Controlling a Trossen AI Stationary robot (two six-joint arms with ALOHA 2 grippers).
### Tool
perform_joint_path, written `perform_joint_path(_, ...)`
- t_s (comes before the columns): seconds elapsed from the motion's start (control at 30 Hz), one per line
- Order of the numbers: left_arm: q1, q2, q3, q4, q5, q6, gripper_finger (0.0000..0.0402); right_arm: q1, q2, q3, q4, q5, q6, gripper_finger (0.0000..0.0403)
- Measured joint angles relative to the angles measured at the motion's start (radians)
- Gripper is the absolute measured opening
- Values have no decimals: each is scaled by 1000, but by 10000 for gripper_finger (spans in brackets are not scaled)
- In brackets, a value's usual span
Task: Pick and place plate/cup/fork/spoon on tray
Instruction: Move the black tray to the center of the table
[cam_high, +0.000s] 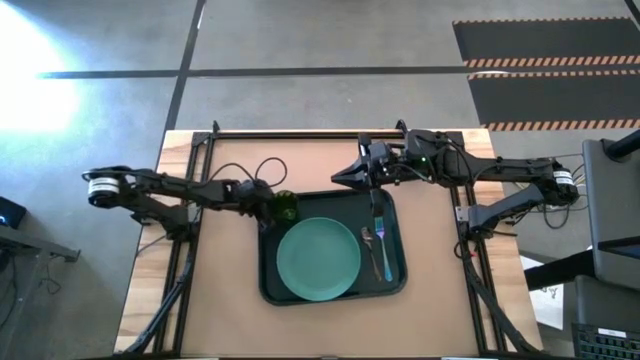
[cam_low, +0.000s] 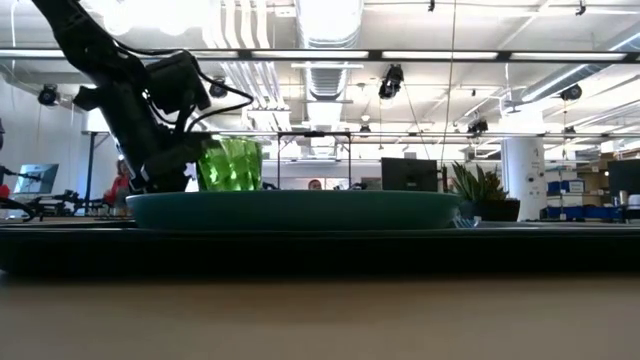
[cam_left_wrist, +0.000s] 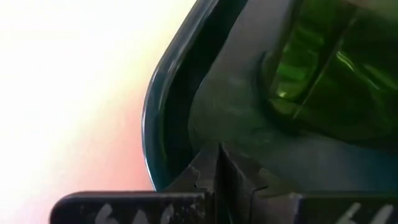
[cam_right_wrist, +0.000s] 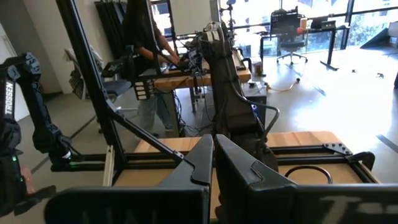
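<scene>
The dark green tray lies at the table's middle. The teal plate rests flat on it, also showing in the low view. The bluish fork and the spoon lie side by side on the tray's right part. The olive-green cup stands upright in the tray's far left corner. My left gripper is shut and empty just left of the cup, low over the tray's rim, with a small gap to the cup. My right gripper is shut and empty beyond the tray's far edge.
Black frame rails run along the table's far edge and down both sides. A black cable loops up from my left arm above the table. Bare tabletop lies left of and in front of the tray.
</scene>
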Motion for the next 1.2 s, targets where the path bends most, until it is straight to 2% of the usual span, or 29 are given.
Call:
perform_joint_path(0.1,0,-63,13,-71,-17,9,0,0,0,0,-12,0,-1,9)
perform_joint_path(0.27,16,-174,50,-174,-109,75,0,0,0,-1,-28,0,-3,9)
perform_joint_path(0.43,28,-261,56,-250,-74,27,0,0,0,-1,-27,0,-11,9)
perform_joint_path(0.6,-6,-314,55,-321,-55,-26,0,0,0,-1,-34,0,-11,9)
perform_joint_path(0.8,-52,-321,51,-415,-7,-60,0,0,0,-1,-41,0,-11,9)
perform_joint_path(1.2,-134,-316,50,-397,67,-210,0,-3,0,-1,-42,4,-38,9)
